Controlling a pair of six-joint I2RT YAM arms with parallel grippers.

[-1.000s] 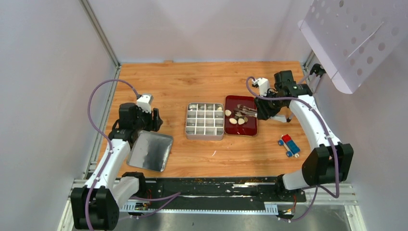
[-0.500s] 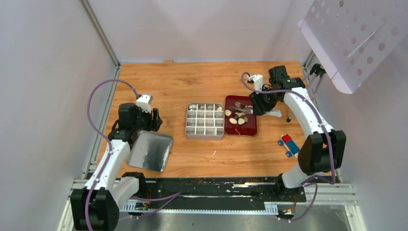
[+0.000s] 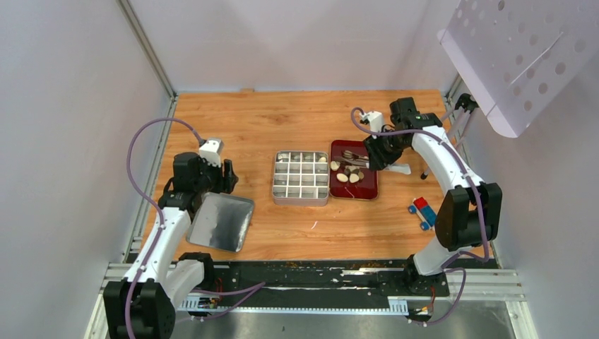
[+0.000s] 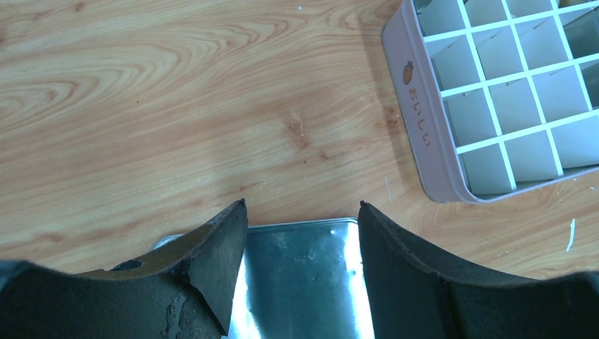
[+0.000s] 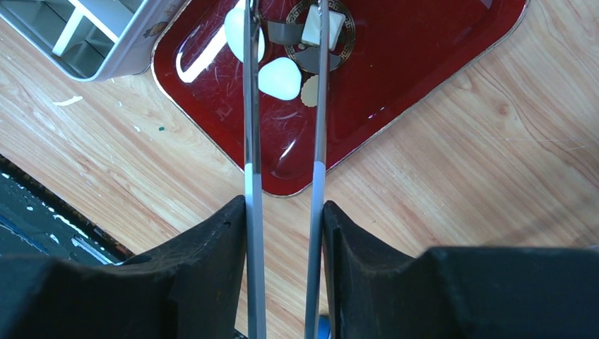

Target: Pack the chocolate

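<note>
Several cream-white and dark chocolate pieces [image 3: 349,174] lie on the red tray [image 3: 367,191]; one pale piece [image 3: 323,159] sits in the top-right compartment of the grey divided tin [image 3: 301,178]. My right gripper [image 3: 379,151] is shut on the metal tongs [image 3: 357,156], whose tips reach over the tray. In the right wrist view the tongs' arms [image 5: 252,106] run from my gripper [image 5: 284,212] out over white pieces [image 5: 281,78] on the tray [image 5: 424,63], with a gap between the arms. My left gripper [image 3: 227,176] is open and empty over the tin's lid [image 3: 221,222], seen between its fingers [image 4: 302,205].
A small red-and-blue block [image 3: 424,212] lies right of the tray near my right arm. The tin's corner [image 5: 106,35] shows at the right wrist view's top left, and its side [image 4: 424,134] in the left wrist view. Walls close in on both sides.
My right arm has swung towards the back and left, carrying the tongs further over the red tray. The left arm has not moved.
</note>
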